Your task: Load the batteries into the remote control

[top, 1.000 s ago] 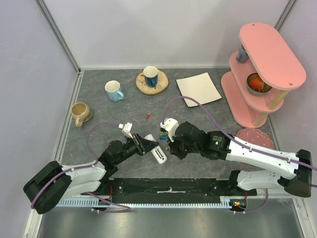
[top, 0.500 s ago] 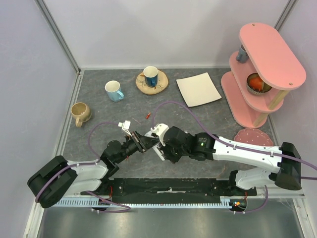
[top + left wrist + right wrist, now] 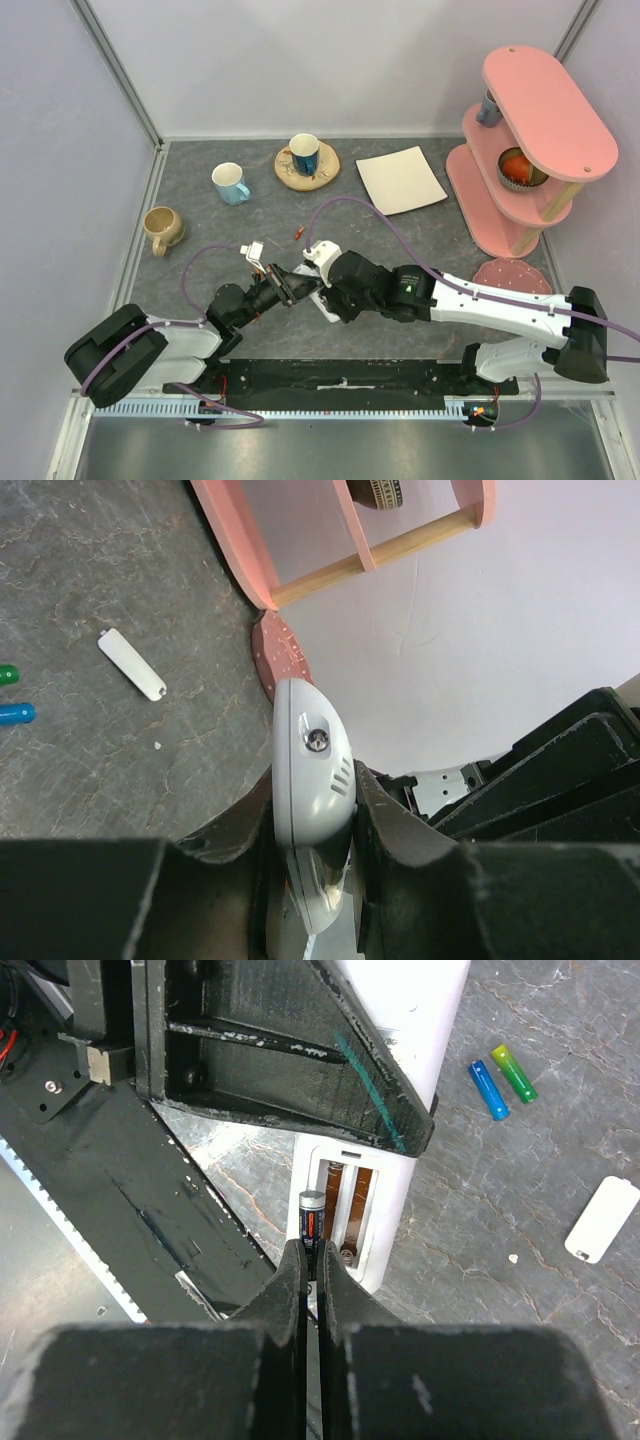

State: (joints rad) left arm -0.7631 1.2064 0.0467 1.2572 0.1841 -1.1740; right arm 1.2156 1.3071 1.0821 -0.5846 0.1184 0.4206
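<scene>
My left gripper (image 3: 313, 780) is shut on the white remote control (image 3: 308, 770), pinching its broad faces. In the top view this gripper (image 3: 290, 285) holds the remote control (image 3: 325, 303) well above the table. My right gripper (image 3: 312, 1258) is shut on a dark battery (image 3: 311, 1218) with an orange stripe. The battery's tip sits at the left edge of the remote's open battery compartment (image 3: 346, 1208), whose slots show bare brown contacts and a spring. A blue battery (image 3: 487, 1090) and a green battery (image 3: 514, 1072) lie loose on the table beside the remote control (image 3: 420, 1030).
A white battery cover (image 3: 601, 1220) lies on the table to the right. A red battery (image 3: 299, 234) lies farther back. Several mugs (image 3: 230, 183), a coaster, a white square plate (image 3: 401, 180) and a pink tiered stand (image 3: 520, 140) stand behind. The black base rail (image 3: 340, 378) runs along the front.
My right arm has swung left, bringing the held battery over to the remote's open compartment. The left arm has shifted slightly and still holds the remote.
</scene>
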